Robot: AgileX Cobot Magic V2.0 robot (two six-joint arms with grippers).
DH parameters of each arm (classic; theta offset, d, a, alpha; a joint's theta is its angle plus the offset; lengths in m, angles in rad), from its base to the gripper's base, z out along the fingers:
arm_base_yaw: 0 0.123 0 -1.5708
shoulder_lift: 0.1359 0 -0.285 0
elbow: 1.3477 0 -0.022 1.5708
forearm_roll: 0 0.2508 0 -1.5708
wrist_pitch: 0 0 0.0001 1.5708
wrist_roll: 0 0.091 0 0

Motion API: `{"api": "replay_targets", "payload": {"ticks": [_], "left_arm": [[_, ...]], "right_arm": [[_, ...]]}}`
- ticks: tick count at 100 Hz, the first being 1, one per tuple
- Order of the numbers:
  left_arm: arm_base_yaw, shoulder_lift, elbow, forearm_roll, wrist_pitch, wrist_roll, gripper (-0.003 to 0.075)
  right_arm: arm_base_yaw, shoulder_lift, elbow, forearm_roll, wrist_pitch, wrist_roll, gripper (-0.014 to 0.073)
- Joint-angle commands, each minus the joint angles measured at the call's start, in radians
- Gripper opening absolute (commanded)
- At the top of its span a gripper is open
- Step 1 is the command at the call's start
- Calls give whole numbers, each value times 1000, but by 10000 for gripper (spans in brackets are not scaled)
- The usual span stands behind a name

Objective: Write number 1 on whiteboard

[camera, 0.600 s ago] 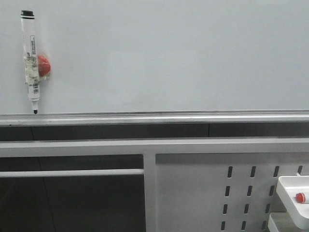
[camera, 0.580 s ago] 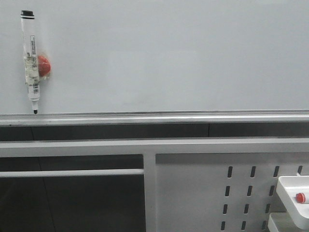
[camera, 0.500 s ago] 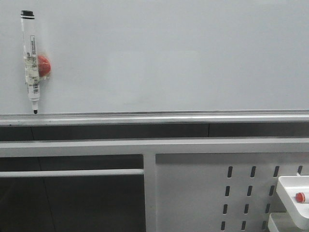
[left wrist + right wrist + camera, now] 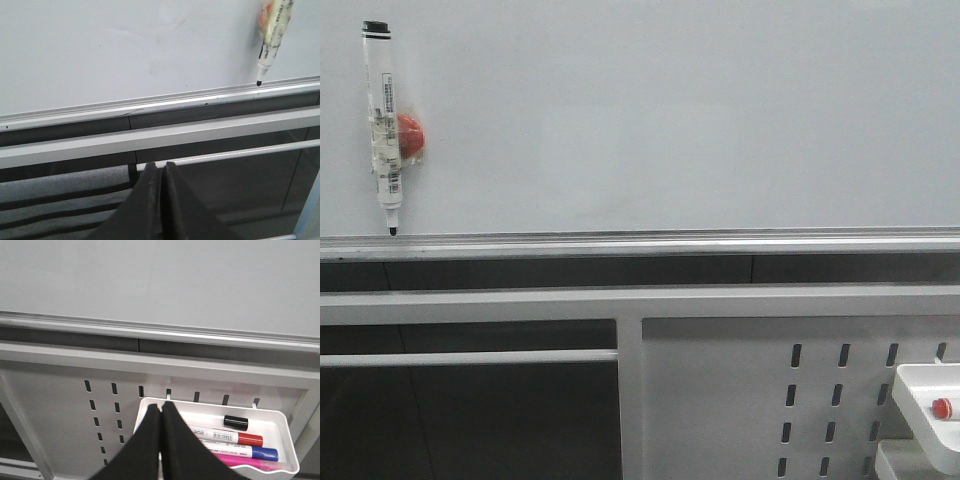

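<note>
My left pincer (image 4: pixel 161 200) is pressed shut with nothing in it, and my right pincer (image 4: pixel 160 440) is the same, fingers together and empty. The whiteboard (image 4: pixel 670 120) stands upright in front of me, its face bare; no number 1 is on it yet. A marker (image 4: pixel 385 125) hangs upright on the board's left part, stuck there beside a red magnet (image 4: pixel 410 135), cap end up and black tip just above the silver rail (image 4: pixel 670 243). I judge it light, stiff and smooth-sided, so likely to slip or twist under writing pressure. I would grip its barrel around the middle, below the cap, clear of the magnet. More markers (image 4: pixel 225 436) lie in the white tray (image 4: pixel 285 440) below my right pincer.
</note>
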Motion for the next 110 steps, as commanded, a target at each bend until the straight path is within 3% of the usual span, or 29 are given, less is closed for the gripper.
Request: {"api": "replay_targets", "payload": {"ticks": [1,38,54,64,74,83,95,110], "left_arm": [[4,-22,35,-9,-59,-9,-20],[4,-22,35,-9,-59,-9,-20],[4,-22,35,102,-144,1,-20],[4,-22,35,80,-222,1,-20],[4,-22,35,-180,-276,-12,-20],[4,-22,35,-460,-286,-12,-20],[4,-22,33,-696,-291,-12,-20],[4,-22,29,-966,-295,-12,-20]], "right_arm": [[-7,-21,13,1,-30,-1,-62],[-7,-21,13,-18,-65,-1,-62],[-7,-21,13,-19,-244,-1,-62],[-7,-21,13,64,-395,-1,-62],[-7,-21,13,251,-526,66,-62],[-7,-21,13,375,-544,109,-62],[-7,-21,13,466,-534,109,-62],[-7,-21,-3,470,-532,109,-62]]}}
